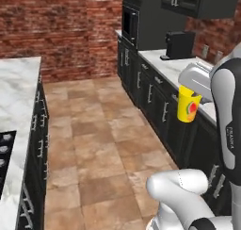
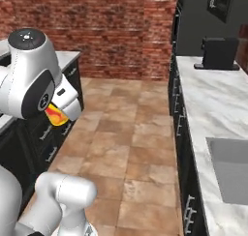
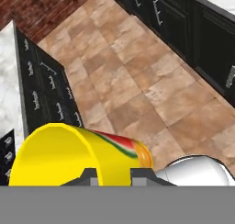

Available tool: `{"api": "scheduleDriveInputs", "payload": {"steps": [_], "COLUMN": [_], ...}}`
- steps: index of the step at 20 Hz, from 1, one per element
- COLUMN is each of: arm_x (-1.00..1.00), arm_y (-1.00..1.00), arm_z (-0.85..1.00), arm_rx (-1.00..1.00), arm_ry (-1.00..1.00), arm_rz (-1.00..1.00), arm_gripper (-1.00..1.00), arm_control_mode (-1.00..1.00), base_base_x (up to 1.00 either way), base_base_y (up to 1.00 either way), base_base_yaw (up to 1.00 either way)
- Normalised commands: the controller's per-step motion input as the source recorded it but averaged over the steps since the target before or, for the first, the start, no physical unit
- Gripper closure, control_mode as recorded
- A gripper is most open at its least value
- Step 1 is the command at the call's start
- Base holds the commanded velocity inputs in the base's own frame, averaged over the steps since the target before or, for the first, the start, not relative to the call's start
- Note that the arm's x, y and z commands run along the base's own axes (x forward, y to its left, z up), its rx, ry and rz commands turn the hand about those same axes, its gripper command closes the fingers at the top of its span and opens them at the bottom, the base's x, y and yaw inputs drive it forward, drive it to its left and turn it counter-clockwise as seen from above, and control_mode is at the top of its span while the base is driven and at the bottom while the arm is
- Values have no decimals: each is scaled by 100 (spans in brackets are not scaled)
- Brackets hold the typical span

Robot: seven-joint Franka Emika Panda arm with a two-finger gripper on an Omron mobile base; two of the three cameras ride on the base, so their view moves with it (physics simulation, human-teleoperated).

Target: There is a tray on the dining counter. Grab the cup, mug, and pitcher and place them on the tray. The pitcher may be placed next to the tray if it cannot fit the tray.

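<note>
Yellow cup (image 1: 188, 106) gripped at its rim by the tool (image 3: 114, 176), held high above the tiled floor (image 1: 103, 144), between kitchen counters

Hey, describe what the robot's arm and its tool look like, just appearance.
The arm is glossy white with rounded tubular links, dark grey joint bands and small dark lettering on one link. One joint carries a round dark cap. The tool ends in two small dark fingertips. No cables show.
</note>
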Motion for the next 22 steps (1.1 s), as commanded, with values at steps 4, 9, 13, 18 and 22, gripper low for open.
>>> {"api": "scheduleDriveInputs", "payload": {"steps": [4,9,13,18,22], "arm_x": [0,0,0,0,0], "arm_y": [0,0,0,0,0], "arm_z": [0,0,0,0,0], "arm_rx": [0,0,0,0,0], "arm_ry": [0,0,0,0,0], "arm_rz": [0,0,0,0,0], "arm_gripper": [100,100,100,100,100], "arm_control_mode": [100,100,100,100,100], "base_base_x": [100,100,100,100,100], "base_base_y": [-36,-9,0,0,0], "base_base_yaw": [7,10,11,11,11]}}
